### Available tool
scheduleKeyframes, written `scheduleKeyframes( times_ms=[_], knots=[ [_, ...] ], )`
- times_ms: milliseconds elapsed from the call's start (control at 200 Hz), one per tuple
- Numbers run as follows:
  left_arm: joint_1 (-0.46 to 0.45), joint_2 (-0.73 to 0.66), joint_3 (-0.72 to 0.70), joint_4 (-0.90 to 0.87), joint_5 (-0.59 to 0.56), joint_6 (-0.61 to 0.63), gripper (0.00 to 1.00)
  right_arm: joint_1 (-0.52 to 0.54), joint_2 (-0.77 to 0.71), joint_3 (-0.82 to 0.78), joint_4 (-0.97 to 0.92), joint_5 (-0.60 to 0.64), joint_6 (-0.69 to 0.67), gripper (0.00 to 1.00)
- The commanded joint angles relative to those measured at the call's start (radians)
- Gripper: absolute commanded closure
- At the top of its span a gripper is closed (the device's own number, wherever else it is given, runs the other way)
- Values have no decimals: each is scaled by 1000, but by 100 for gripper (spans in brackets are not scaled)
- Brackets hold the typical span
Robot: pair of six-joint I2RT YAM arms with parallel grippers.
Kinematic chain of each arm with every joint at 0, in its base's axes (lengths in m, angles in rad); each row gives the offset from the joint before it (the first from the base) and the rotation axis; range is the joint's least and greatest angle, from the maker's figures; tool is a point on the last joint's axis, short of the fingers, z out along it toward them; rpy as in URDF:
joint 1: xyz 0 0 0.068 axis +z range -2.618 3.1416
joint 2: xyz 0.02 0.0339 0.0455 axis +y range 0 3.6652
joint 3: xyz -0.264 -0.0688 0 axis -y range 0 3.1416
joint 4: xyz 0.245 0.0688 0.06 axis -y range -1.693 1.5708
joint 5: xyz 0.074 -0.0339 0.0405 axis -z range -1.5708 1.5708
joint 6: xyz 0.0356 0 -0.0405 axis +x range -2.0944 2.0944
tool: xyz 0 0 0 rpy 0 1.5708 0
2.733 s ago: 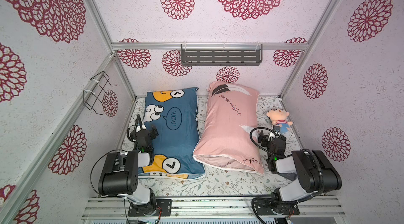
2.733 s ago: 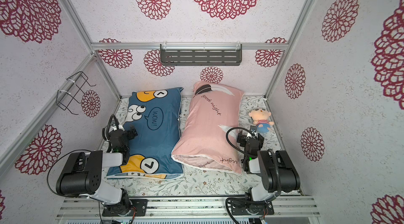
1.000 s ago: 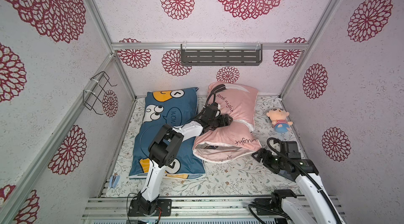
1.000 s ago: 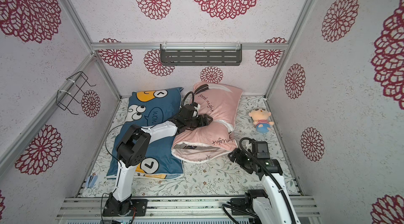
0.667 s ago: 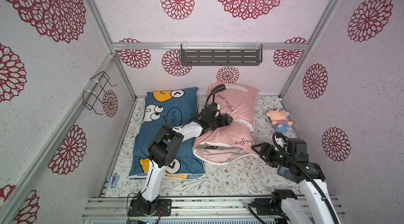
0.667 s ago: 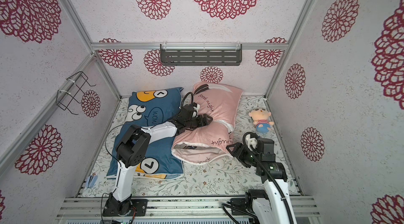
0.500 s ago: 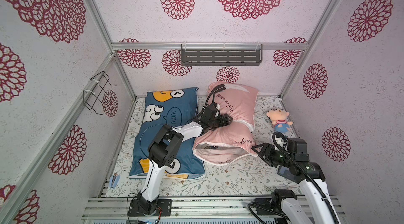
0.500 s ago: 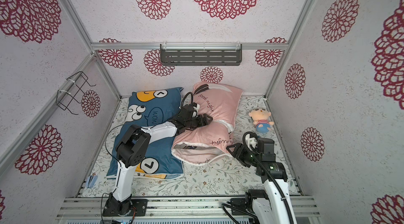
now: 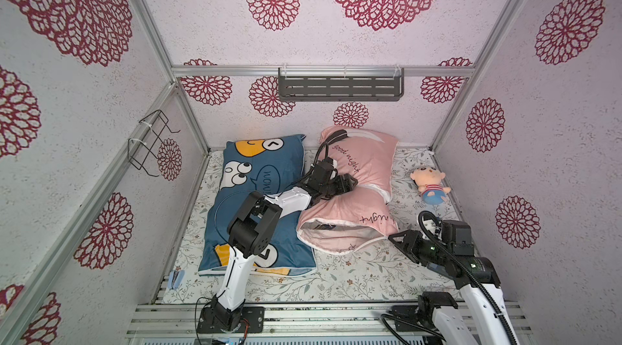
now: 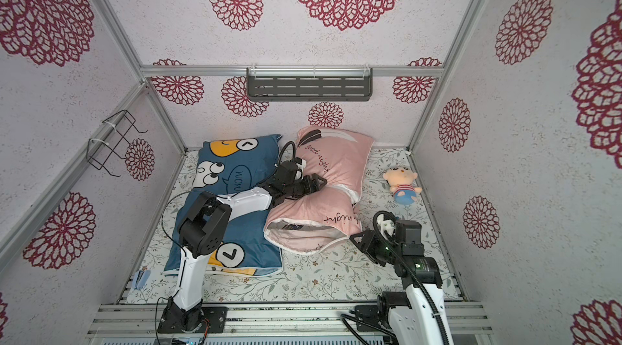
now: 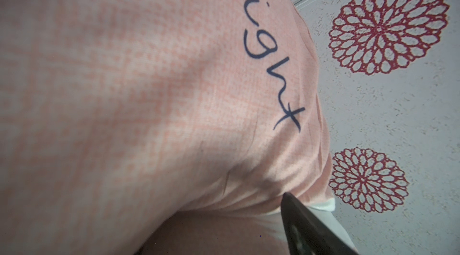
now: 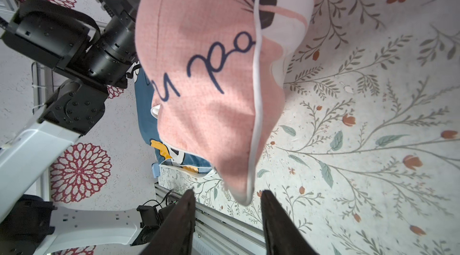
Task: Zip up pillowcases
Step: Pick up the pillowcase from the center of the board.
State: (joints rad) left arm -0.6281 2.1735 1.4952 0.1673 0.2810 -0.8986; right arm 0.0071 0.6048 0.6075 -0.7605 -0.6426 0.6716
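Right wrist view: the pink pillowcase [image 12: 211, 79], soft, light and easily crumpled, lies on the floral sheet [image 12: 373, 141] beside the blue pillowcase [image 9: 266, 165]. Its piped near corner sits between the parted, unclosed jaws of the right gripper [image 12: 227, 192]. In both top views the left gripper [image 9: 346, 183], jaws spread wide, presses into the pillow's creased middle. The stiffer piped seam by the gaping mouth [image 9: 336, 229] is judged the best hold, since thin cloth may slip or bunch. No zip puller is discernible. Patterned walls enclose three sides, and a plush doll [image 9: 430, 185] lies near one.
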Motion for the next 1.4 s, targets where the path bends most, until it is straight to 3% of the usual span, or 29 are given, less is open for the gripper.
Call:
scheduleKeyframes(
  times_ms=[0, 210, 510, 736, 1066, 1291, 1396],
  knots=[
    [109, 76, -41, -118, -178, 17, 14, -4, -9, 46, -32, 49, -37, 56],
    [109, 80, -55, -97, -165, 6, 14, -6, -4, 31, 45, 76, -19, 58],
    [116, 75, -51, -103, -167, 9, 14, -4, 12, -43, 208, -35, 62, 68],
    [117, 87, -25, -117, -166, 13, 14, -5, 16, -22, 94, -31, -15, 58],
    [119, 77, -36, -111, -169, 11, 14, -6, 6, -29, 124, 6, -15, 77],
    [119, 74, -49, -101, -168, 3, 13, -6, 1, -40, 141, -2, -13, 84],
    [119, 65, -55, -96, -167, 3, 12, -6, 0, -37, 140, -14, -16, 94]
  ],
)
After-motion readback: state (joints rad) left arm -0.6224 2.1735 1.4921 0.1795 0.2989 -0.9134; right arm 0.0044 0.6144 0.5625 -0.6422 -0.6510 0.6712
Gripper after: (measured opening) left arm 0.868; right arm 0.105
